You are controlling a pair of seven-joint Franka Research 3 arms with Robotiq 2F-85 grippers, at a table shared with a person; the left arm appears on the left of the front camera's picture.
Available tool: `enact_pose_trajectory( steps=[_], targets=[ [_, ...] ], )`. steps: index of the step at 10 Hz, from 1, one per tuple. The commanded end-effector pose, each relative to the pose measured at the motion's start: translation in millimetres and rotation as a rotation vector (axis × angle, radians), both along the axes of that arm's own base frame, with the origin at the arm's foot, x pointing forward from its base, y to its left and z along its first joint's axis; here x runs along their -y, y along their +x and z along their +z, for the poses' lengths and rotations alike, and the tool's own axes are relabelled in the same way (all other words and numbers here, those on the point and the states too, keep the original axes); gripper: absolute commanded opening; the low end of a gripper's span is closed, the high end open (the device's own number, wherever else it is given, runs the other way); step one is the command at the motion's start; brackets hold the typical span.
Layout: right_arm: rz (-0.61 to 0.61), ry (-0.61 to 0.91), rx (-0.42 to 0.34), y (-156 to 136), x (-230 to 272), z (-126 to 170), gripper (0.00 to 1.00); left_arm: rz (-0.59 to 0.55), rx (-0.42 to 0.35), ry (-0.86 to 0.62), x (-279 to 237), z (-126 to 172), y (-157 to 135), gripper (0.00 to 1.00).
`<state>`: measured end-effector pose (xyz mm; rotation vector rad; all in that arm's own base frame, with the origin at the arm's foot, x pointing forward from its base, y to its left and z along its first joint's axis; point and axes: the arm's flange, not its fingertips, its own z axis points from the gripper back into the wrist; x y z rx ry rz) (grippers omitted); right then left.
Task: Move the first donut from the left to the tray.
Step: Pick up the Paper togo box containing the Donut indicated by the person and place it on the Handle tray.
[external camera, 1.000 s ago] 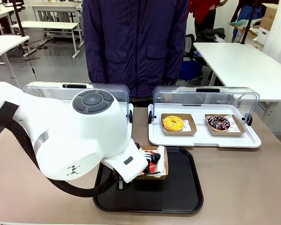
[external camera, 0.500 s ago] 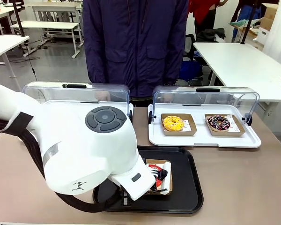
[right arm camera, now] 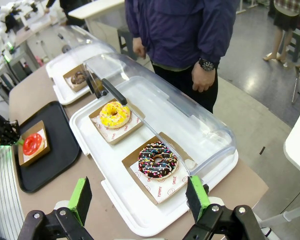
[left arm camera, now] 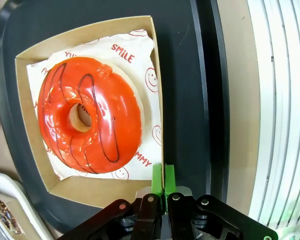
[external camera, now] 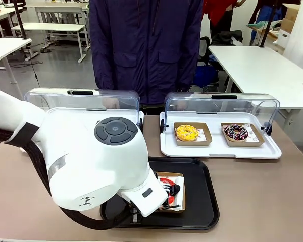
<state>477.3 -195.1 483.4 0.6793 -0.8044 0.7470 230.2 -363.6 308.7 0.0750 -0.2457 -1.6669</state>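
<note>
The red-glazed first donut from the left (left arm camera: 90, 116) lies on white paper in a shallow brown box (left arm camera: 157, 75) over the black tray (left arm camera: 182, 60). My left gripper (left arm camera: 163, 175) is shut, its green pads pinching the box's side wall. In the front view the donut (external camera: 167, 182) and tray (external camera: 199, 201) sit near the table's front, with my left arm (external camera: 91, 161) covering the gripper. The right wrist view shows the donut (right arm camera: 32, 143) on the tray (right arm camera: 55, 155). My right gripper (right arm camera: 139, 200) hangs open off to the side of the white tray, holding nothing.
A white tray (external camera: 219, 146) with a raised clear lid (external camera: 222, 103) holds a yellow donut (external camera: 187, 132) and a sprinkled chocolate donut (external camera: 236, 132). A second lidded tray (external camera: 81, 98) stands behind my left arm. A person (external camera: 146, 50) stands at the far edge.
My left arm has carried the boxed donut toward the table's near edge and lower over the black tray. Its grip on the box wall is unchanged.
</note>
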Motion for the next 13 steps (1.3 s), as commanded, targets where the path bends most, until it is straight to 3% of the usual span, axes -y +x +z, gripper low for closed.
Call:
enact_pose_trajectory(
  steps=[1, 2, 3, 4, 5, 6, 9, 11, 12, 13],
  targets=[
    [0.004, 0.002, 0.006, -0.7, -1.0, 2.8, 1.0, 0.021, 0.012, 0.005, -24.2, -11.7, -9.7, 0.02],
    [0.004, 0.002, 0.006, -0.7, -1.0, 2.8, 1.0, 0.008, 0.037, 0.011, -24.1, -9.5, -11.2, 0.58],
    [0.004, 0.002, 0.006, -0.7, -1.0, 2.8, 1.0, 0.005, 0.037, 0.004, -24.2, -5.3, -10.5, 0.58],
    [0.004, 0.002, 0.006, -0.7, -1.0, 2.8, 1.0, 0.016, 0.029, -0.006, -25.3, 1.2, -9.4, 1.0],
    [0.004, 0.002, 0.006, -0.7, -1.0, 2.8, 1.0, 0.022, 0.033, -0.011, -25.4, 13.9, -7.8, 0.61],
    [0.004, 0.002, 0.006, -0.7, -1.0, 2.8, 1.0, 0.021, 0.026, -0.022, -24.9, 28.1, -6.1, 1.0],
    [0.004, 0.002, 0.006, -0.7, -1.0, 2.8, 1.0, 0.017, -0.005, -0.025, -26.6, 75.0, 3.0, 1.0],
    [0.004, 0.002, 0.006, -0.7, -1.0, 2.8, 1.0, -0.036, -0.055, -0.03, -24.8, 87.5, 8.4, 1.0],
    [0.004, 0.002, 0.006, -0.7, -1.0, 2.8, 1.0, -0.043, -0.075, -0.031, -26.3, 92.1, 10.9, 0.95],
    [0.004, 0.002, 0.006, -0.7, -1.0, 2.8, 1.0, 0.009, -0.006, -0.031, -19.3, 76.0, 5.5, 0.95]
  ],
)
